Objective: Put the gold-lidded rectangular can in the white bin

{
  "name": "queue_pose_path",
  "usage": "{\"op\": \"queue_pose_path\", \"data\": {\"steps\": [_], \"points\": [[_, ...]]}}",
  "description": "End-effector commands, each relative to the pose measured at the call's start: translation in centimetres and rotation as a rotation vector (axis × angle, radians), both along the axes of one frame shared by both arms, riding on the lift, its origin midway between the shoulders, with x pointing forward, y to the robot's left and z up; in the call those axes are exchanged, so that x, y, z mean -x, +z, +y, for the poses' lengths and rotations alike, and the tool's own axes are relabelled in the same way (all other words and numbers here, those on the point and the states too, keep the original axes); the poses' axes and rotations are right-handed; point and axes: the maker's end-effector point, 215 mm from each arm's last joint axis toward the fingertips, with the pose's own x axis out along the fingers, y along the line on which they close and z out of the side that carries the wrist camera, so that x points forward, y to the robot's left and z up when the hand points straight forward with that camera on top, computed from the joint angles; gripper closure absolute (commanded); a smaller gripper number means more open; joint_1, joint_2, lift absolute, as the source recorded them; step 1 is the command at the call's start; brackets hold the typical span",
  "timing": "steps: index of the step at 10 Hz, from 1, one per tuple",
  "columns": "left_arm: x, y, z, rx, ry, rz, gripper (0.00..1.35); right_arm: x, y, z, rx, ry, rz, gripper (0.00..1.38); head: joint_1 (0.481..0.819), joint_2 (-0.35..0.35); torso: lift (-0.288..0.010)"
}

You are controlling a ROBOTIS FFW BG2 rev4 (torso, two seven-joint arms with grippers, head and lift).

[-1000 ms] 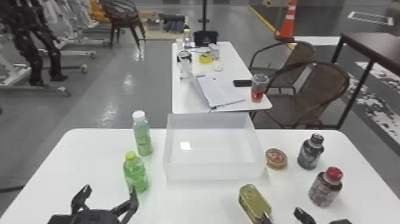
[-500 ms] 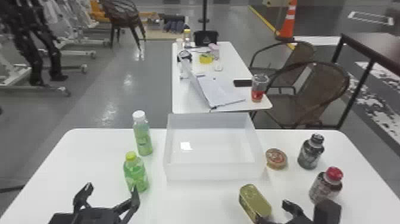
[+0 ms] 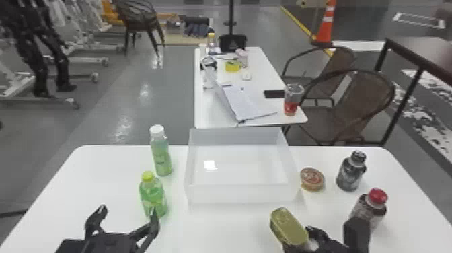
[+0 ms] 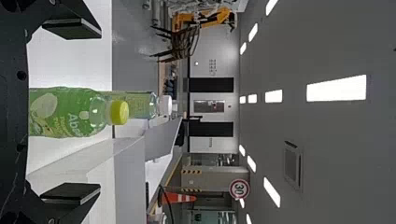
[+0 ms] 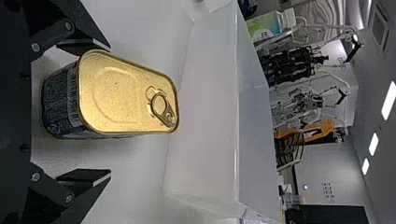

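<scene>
Near the white bin (image 3: pixel 242 194), the right end effector (image 5: pixel 110 109) stands apart; centre the can (image 5: pixel 123 93) (it sits off-centre) before closing.

On the bench (image 3: pixel 84 188), the rear-left bottle (image 3: pixel 161 154) and front-left bottle (image 3: pixel 153 198) stand left of the bin (image 3: pixel 242 195); right of it sits the round tin (image 3: pixel 312 180); farther right, the rear-right bottle (image 3: pixel 350 173) stands behind the front-right bottle (image 3: pixel 369 208); the rectangular can (image 3: pixel 288 227) is before the bin's right end.
</scene>
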Motion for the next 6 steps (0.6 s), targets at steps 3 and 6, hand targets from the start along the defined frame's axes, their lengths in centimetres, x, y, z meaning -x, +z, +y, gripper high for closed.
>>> {"op": "queue_pose_path", "data": {"steps": [3, 6], "points": [[-0.1, 0.0, 0.1, 0.001, 0.001, 0.000, 0.14, -0.3, -0.2, 0.5, 0.053, 0.026, 0.008, 1.02, 0.549, 0.000, -0.100], [-0.1, 0.0, 0.1, 0.000, 0.002, 0.000, 0.14, -0.4, 1.1, 0.8, 0.052, 0.028, -0.021, 1.06, 0.549, 0.000, -0.100]]}}
